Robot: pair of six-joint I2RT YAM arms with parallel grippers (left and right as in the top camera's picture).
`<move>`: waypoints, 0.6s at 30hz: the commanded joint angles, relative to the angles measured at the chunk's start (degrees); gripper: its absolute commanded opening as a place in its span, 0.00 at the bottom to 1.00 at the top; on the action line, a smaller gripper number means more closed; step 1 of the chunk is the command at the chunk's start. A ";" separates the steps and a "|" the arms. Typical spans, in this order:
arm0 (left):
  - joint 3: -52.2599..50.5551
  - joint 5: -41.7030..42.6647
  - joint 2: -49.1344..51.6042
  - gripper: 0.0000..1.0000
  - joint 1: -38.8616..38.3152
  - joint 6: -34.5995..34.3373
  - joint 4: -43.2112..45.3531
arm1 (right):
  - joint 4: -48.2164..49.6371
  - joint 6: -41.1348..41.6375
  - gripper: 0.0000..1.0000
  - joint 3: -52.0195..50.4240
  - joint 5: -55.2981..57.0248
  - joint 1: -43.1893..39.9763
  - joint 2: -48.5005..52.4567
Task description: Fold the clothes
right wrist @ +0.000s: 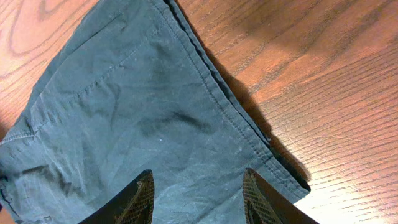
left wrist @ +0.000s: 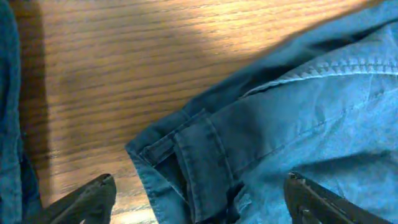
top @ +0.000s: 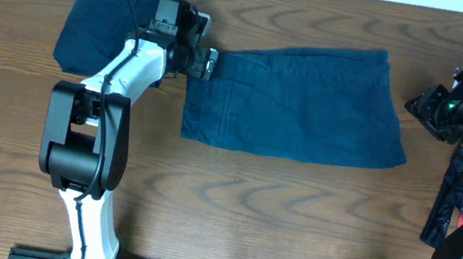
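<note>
Left claw (left wrist: 200, 190) wide over shorts (top: 300, 103), right claw (right wrist: 198, 186) part open; folded bundle (top: 91, 21) beside left arm (top: 131, 64)

Dark blue garment (right wrist: 143, 118) lying on wooden tabletop (right wrist: 323, 81), fills left and middle, few soft wrinkles. Stitched hem (right wrist: 217, 93) runs diagonally from top down to lower-right corner, shadow right alongside. Right gripper (right wrist: 198, 186) at bottom edge, fingers (right wrist: 144, 194) spread apart over cloth.
</note>
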 commanded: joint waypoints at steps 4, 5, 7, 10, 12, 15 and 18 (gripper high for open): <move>0.57 2.14 0.37 0.83 0.17 0.15 0.83 | 0.07 -0.79 0.44 -0.04 0.33 0.17 0.28; 0.57 3.10 1.09 0.80 0.20 0.15 1.40 | 0.07 -0.79 0.43 -0.04 0.33 0.17 0.28; 0.57 5.49 2.08 0.67 0.17 0.15 2.38 | 0.07 -0.81 0.43 -0.04 0.33 0.17 0.28; 0.57 9.18 2.54 0.57 0.17 0.15 3.69 | -0.11 -0.79 0.43 -0.04 0.33 0.17 0.28; 0.57 9.73 2.54 0.55 0.17 0.17 3.82 | -0.15 -0.79 0.42 -0.04 0.31 0.17 0.28; 0.31 8.20 2.69 0.55 0.24 0.37 3.26 | -0.17 -0.79 0.41 -0.04 0.28 0.17 0.28; -0.24 4.50 2.71 0.56 0.24 0.39 3.30 | -0.31 -0.79 0.41 -0.04 0.31 0.17 0.26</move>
